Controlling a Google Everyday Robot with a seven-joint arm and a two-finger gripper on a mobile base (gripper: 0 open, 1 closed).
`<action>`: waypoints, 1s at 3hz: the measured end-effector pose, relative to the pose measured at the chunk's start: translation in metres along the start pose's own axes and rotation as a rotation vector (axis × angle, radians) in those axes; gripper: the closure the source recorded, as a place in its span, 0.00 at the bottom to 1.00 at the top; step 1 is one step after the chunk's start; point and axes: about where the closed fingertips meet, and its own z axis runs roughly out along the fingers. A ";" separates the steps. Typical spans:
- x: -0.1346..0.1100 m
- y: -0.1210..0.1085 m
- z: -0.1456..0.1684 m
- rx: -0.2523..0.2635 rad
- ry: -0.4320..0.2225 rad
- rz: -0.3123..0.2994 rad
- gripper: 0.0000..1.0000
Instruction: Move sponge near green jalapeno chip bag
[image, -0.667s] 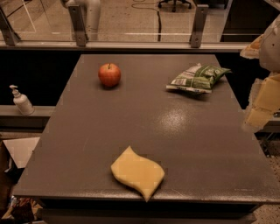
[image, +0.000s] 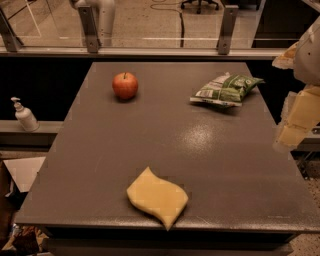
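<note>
Pale-yellow foam with wavy edges, the sponge (image: 157, 197) lies flat at the near edge of the grey worktop (image: 100, 150), one pointed corner reaching to the rim. The end effector (image: 292, 127) hangs at the right border of the view, beyond the right edge of the worktop and above its level. From it the sponge lies at about 8 o'clock, well apart. The end effector touches nothing and carries nothing that I can see. Whether it is open or closed, I cannot tell.

Compared with the earlier frame, I find no clear change: the sponge, the other things and the end effector are all at the same places.

The green jalapeno chip bag (image: 226, 90) lies at the far right of the worktop, at about 1 o'clock from the sponge and at about 10 o'clock from the end effector. A red apple (image: 125, 86) stands at the far left, at about 11 o'clock from the sponge and well apart from the bag. Only bare worktop lies between the sponge and the bag. A white pump bottle (image: 24, 116) stands on a ledge left of the worktop.
</note>
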 end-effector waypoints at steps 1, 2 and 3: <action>-0.004 0.010 0.013 -0.014 -0.042 0.014 0.00; -0.007 0.028 0.032 -0.044 -0.102 0.021 0.00; -0.012 0.053 0.054 -0.105 -0.193 0.035 0.00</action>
